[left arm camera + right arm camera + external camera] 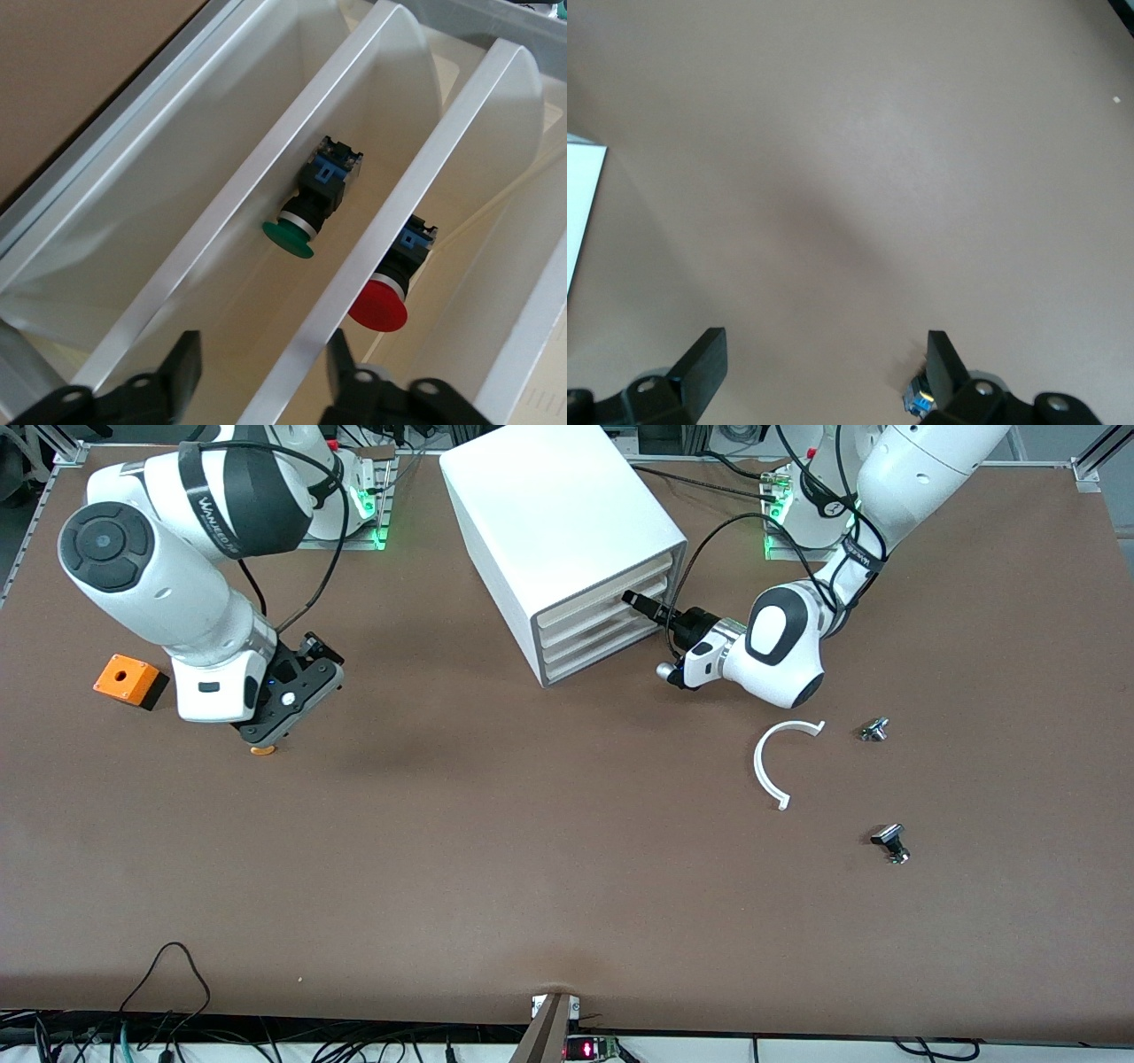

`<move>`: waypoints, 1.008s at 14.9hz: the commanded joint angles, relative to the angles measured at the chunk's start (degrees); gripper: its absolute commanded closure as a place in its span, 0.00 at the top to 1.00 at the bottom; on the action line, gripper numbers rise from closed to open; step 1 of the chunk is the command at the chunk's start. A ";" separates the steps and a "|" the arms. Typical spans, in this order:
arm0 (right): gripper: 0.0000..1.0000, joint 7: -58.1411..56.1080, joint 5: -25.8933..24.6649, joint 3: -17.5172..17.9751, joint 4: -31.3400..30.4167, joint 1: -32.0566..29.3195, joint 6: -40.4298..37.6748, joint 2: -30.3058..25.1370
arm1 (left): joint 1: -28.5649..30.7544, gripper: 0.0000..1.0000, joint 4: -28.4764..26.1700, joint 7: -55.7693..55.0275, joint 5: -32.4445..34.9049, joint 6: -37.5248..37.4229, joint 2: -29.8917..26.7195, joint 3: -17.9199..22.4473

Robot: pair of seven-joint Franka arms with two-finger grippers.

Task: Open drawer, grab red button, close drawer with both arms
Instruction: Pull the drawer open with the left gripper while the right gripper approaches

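Left gripper [261, 376] at the drawer [354, 257] front, jaws partly apart astride its lip, not clamped. Red button [387, 288] lies inside, half hidden by that lip. Right gripper [824, 363] waits over the table [496, 850], jaws wide, empty.

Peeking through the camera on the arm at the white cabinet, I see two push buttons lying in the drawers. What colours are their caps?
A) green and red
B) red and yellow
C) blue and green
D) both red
A: in the left wrist view, one drawer holds a green-capped button and the neighbouring drawer a red-capped button, each on a black body.
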 commanded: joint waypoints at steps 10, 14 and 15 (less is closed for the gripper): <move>1.00 -11.15 1.03 3.15 14.08 5.42 -0.98 11.58 | 0.98 0.00 3.34 1.22 1.51 0.95 -0.98 7.92; 1.00 -11.15 1.12 3.15 17.94 9.46 -0.98 14.55 | 1.07 0.00 8.88 0.87 3.98 2.44 -0.89 12.41; 1.00 -11.15 1.12 3.15 20.13 10.60 -1.33 16.22 | 1.07 0.00 9.85 0.69 3.98 2.44 -0.80 13.20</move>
